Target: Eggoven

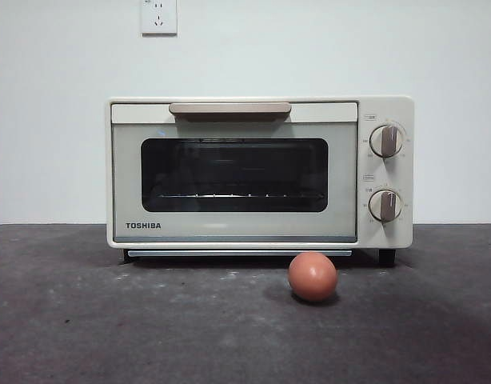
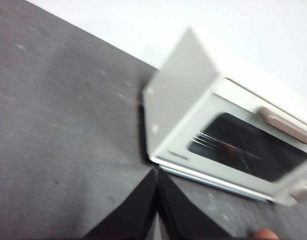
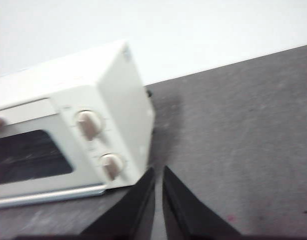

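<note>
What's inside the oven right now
Through the dark window of the closed oven, only a wire rack shows, with nothing visible on it. The corners beyond the glass are hidden. The egg is outside, on the table in front.

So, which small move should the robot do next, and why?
Probably bring the left end effector toward the tan handle to pull the door down. The cream boxy TOSHIBA toaster oven is closed, and the small reddish-brown egg lies outside on the dark table.

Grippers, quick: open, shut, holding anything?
Left gripper: shut, holding nothing.
Right gripper: shut, holding nothing.
Small reddish-brown egg: untouched on the dark table.
</note>
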You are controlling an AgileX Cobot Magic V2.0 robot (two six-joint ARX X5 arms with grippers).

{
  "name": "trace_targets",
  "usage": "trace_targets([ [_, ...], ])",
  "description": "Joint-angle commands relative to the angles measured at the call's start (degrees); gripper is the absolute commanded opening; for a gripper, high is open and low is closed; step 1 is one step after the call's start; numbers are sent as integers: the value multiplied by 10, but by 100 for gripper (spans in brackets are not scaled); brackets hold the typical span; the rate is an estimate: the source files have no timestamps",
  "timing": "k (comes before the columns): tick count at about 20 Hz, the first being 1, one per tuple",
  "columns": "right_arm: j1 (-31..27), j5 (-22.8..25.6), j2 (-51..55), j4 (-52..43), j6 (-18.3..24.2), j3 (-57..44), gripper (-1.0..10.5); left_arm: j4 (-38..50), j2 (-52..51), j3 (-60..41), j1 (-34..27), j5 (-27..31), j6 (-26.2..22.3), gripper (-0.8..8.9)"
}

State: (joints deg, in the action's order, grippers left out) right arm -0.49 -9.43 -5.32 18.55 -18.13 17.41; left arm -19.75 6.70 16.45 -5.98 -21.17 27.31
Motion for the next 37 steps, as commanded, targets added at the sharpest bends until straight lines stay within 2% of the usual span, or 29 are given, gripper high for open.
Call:
trace_targets([
  [1,0,-36,-38,31,1,49,3,-20,37,44,0,-35,-31,7],
  [6,0,-137,-126,127,43,141,3,-93,109,126,5,-84,-105,7],
  [10,9,-200,-184,200,87,200,3,-146,151,176,23,-127,-146,7],
  [13,28,-226,-222,256,114,236,3,-202,174,207,47,-140,-175,7],
  [19,87,-225,-262,341,148,272,3,-294,202,244,98,-140,-224,7],
  [24,120,-221,-266,342,147,272,21,-296,203,245,115,-139,-223,7],
  [25,123,-221,-266,342,146,272,63,-296,203,245,115,-140,-223,7],
  [27,125,-220,-266,342,135,272,278,-296,203,245,115,-140,-223,7],
  [28,125,-221,-266,342,123,272,330,-296,203,245,115,-140,-223,7],
  [32,133,-222,-292,329,84,272,333,-291,203,245,115,-140,-222,7],
  [35,162,-220,-336,270,41,272,333,-283,203,245,115,-139,-219,7],
  [37,200,-187,-379,222,9,272,333,-283,203,245,115,-139,-219,7],
])
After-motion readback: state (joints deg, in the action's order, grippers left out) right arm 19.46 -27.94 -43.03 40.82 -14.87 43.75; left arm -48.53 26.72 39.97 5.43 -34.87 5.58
